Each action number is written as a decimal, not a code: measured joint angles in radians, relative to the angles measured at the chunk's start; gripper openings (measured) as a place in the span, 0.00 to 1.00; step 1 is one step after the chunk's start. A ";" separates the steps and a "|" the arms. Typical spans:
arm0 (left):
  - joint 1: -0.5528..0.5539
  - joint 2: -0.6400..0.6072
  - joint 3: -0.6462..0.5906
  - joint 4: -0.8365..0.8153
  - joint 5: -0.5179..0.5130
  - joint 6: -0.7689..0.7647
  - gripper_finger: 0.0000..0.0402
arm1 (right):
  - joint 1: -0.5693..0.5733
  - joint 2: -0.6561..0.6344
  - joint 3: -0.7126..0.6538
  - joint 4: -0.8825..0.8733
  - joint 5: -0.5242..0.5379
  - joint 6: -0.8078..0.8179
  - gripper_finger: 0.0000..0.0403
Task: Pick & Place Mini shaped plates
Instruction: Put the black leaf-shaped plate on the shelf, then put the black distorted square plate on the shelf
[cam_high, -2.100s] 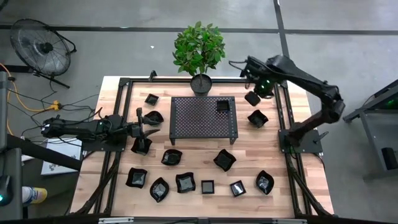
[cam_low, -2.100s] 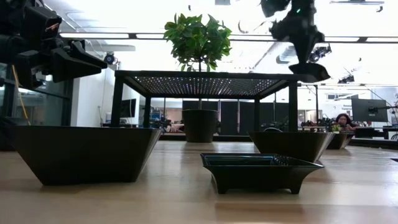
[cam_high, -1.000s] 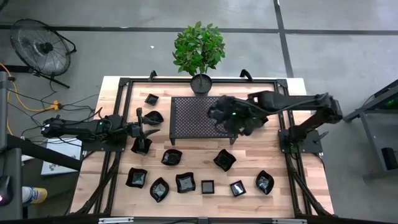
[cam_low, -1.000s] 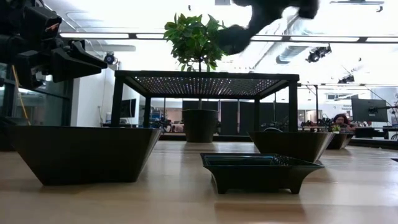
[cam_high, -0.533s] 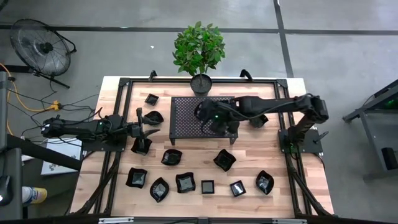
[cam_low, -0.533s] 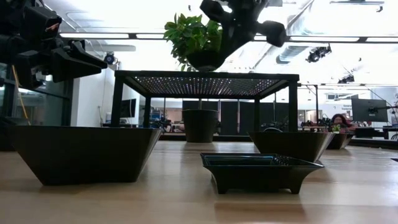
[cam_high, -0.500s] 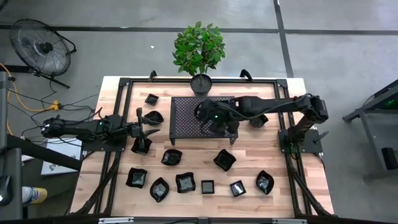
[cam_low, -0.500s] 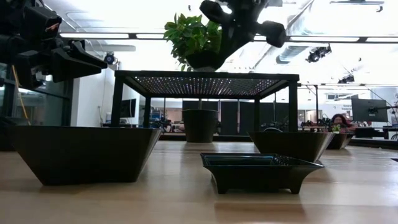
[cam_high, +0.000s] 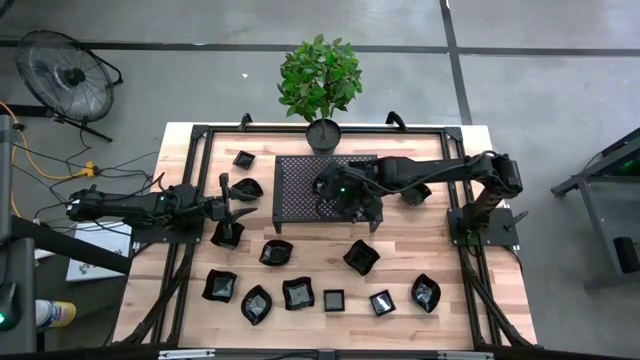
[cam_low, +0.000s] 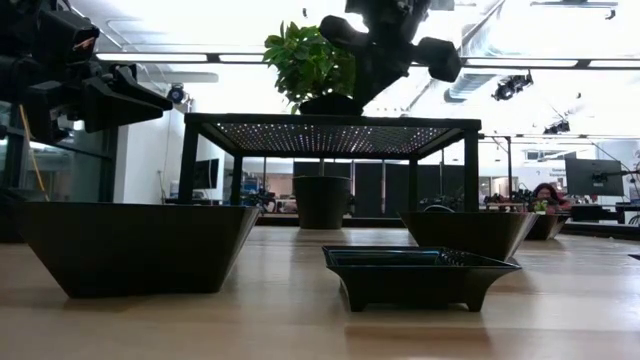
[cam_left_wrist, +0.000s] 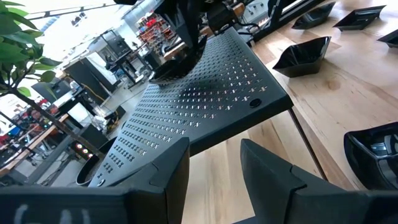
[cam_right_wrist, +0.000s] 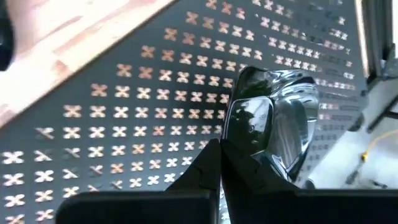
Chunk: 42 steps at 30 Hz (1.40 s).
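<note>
Crowding the table (cam_high: 420, 250) — loose mini plates (cam_high: 362, 257), potted plant (cam_high: 320, 80) behind rack (cam_high: 300, 200).

right tool (cam_high: 331, 192) – clamped, arm outstretched | left tool (cam_high: 226, 208) – parted, raised

Black perforated metal rack (cam_high: 327, 188) stood on four legs mid-table, toward the far side. Its top showed cross-shaped cutouts (cam_right_wrist: 118, 106). Potted plant (cam_high: 320, 76) sat just beyond the rack's far edge, in a round black pot (cam_high: 323, 134); in the low view the pot (cam_low: 321, 202) showed between the rack legs. Wooden table (cam_high: 400, 255) had a black frame along its edges. Floor fan (cam_high: 62, 73) stood on grey concrete, off the far-left corner. A person (cam_low: 551, 194) sat far back in the room, right side.
</note>
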 joint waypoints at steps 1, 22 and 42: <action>0.000 0.000 0.000 0.000 0.000 0.000 0.35 | 0.000 0.000 0.000 0.005 0.009 0.000 0.00; 0.000 0.000 0.000 0.000 0.000 0.000 0.35 | -0.038 0.016 0.000 -0.023 -0.044 0.046 0.00; 0.000 0.000 0.000 0.000 0.000 0.000 0.35 | -0.039 0.016 0.000 -0.022 -0.053 0.194 0.19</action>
